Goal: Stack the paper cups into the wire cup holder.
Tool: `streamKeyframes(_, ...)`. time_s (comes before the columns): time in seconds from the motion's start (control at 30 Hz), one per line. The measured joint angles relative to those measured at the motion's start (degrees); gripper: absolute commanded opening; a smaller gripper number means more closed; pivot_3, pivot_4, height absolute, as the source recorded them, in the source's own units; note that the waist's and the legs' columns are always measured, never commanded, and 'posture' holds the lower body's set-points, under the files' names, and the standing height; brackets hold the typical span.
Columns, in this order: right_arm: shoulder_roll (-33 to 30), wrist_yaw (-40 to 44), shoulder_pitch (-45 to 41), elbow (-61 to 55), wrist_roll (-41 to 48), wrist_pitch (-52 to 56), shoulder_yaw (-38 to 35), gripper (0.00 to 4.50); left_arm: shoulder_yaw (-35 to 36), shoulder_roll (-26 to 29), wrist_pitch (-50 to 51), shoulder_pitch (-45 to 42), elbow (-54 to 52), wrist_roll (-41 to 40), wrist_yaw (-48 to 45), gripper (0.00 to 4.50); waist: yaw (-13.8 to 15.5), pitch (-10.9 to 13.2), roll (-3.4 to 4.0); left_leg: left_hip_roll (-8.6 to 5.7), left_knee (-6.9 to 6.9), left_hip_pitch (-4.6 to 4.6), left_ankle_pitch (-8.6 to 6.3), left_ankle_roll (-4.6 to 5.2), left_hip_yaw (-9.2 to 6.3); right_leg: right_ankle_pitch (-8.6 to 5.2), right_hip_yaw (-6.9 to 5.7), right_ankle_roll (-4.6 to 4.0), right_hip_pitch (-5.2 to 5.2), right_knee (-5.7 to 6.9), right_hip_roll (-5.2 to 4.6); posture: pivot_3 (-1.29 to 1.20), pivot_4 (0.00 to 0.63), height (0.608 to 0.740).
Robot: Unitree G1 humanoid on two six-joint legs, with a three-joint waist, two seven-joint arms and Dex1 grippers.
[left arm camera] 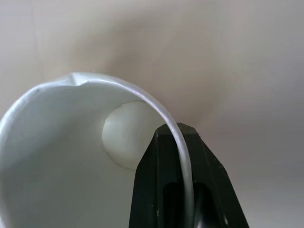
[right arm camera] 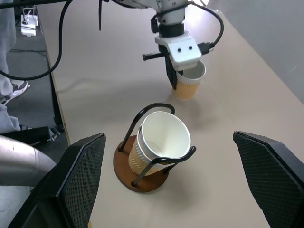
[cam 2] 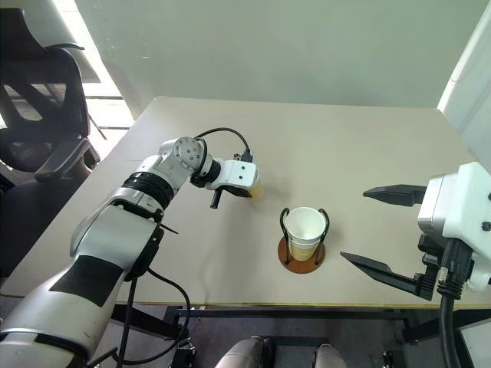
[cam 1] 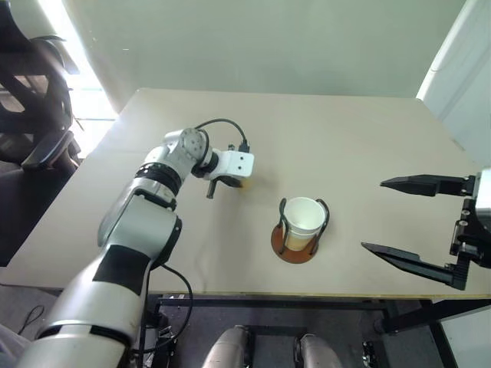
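Paper cup (right arm camera: 188,81) pinched at its rim by left gripper (right arm camera: 174,76), beyond cup holder (right arm camera: 142,166); right gripper (cam 1: 410,222) gapes wide.

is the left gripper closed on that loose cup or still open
Shut on it. The left gripper pinches the loose cup's wall: one finger sits inside the rim, and the cup stands upright on the table.

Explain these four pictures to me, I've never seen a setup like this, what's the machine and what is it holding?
It's a two-armed humanoid robot at a table. Two pictures look down from its head; two come from cameras on its wrists. The left gripper is shut on the rim of a paper cup standing on the table; its wrist camera looks into that cup. The right gripper hangs open, holding nothing. Between them stands the wire cup holder, with stacked cups already in it.
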Motion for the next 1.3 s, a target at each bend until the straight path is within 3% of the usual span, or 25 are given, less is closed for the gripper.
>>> streamKeyframes(0.2,0.1,1.8,0.3,0.5,-2.4,-0.1,0.4,4.46,9.3,-2.1,1.7,-9.2,-0.5,-11.6,-18.7,0.02,0.3,0.0,-0.03,-0.09,-0.04,-0.26,0.01,0.05,-0.11,-0.18,-0.02,-0.22,-0.1,-0.08,-0.04,0.0,0.15,0.74)
streamKeyframes(0.3,0.8,2.5,0.5,0.4,-3.3,-0.1,0.4,4.46,8.6,-3.8,4.3,-12.7,-1.9,-19.6,-20.3,0.02,0.2,-0.1,-0.03,-0.11,-0.11,-0.17,-0.06,0.07,0.03,-0.18,-0.02,-0.07,-0.09,-0.05,-0.15,0.0,0.15,0.74)
streamKeyframes(0.43,1.5,2.5,1.4,-0.2,-4.1,0.1,0.4,4.46,-6.0,-2.4,9.0,-12.7,-10.3,-35.9,-20.6,0.02,-0.3,0.0,-0.02,-0.06,-0.14,-0.13,-0.13,0.05,0.19,-0.09,-0.22,0.19,-0.13,-0.03,-0.23,0.0,0.15,0.74)
streamKeyframes(0.6,2.6,2.4,2.6,-1.5,-4.9,1.1,-2.4,4.46,-26.5,5.7,15.1,-13.2,-26.6,-60.1,-20.7,0.02,-0.6,-0.1,0.03,0.0,-0.06,-0.12,-0.27,0.08,0.17,-0.08,-0.18,0.2,-0.08,-0.02,-0.32,0.0,0.15,0.74)
streamKeyframes(0.77,2.7,1.6,3.0,-3.3,-3.9,2.0,-4.5,4.46,-41.1,11.0,15.7,-16.2,-36.1,-74.2,-20.8,0.02,-0.3,0.0,0.04,-0.07,0.12,-0.12,-0.29,0.14,0.11,-0.02,-0.25,0.19,0.1,-0.06,-0.35,0.0,0.15,0.74)
streamKeyframes(0.87,3.0,1.0,4.1,-4.1,-2.6,2.8,-6.4,4.46,-48.6,13.9,14.1,-18.5,-40.2,-79.2,-20.8,0.02,-0.2,0.0,0.05,-0.11,0.18,-0.02,-0.33,0.2,0.06,-0.12,-0.24,0.23,0.33,-0.11,-0.38,0.0,0.15,0.74)
streamKeyframes(1.03,3.1,-1.0,4.7,-5.1,-0.8,3.3,-8.3,4.46,-56.0,13.7,10.5,-19.4,-41.7,-82.2,-20.8,0.02,-0.1,0.0,0.06,-0.19,0.23,0.17,-0.37,0.26,0.0,-0.28,-0.25,-0.09,0.61,-0.15,-0.41,0.0,0.15,0.74)
streamKeyframes(1.3,3.1,-4.9,6.9,-6.3,2.6,3.6,-11.0,4.46,-59.1,9.3,6.3,-19.4,-36.6,-82.1,-20.8,0.02,-0.2,0.0,0.07,-0.21,0.24,0.16,-0.38,0.27,0.0,-0.28,-0.29,-0.1,0.67,-0.15,-0.44,0.0,0.15,0.74)
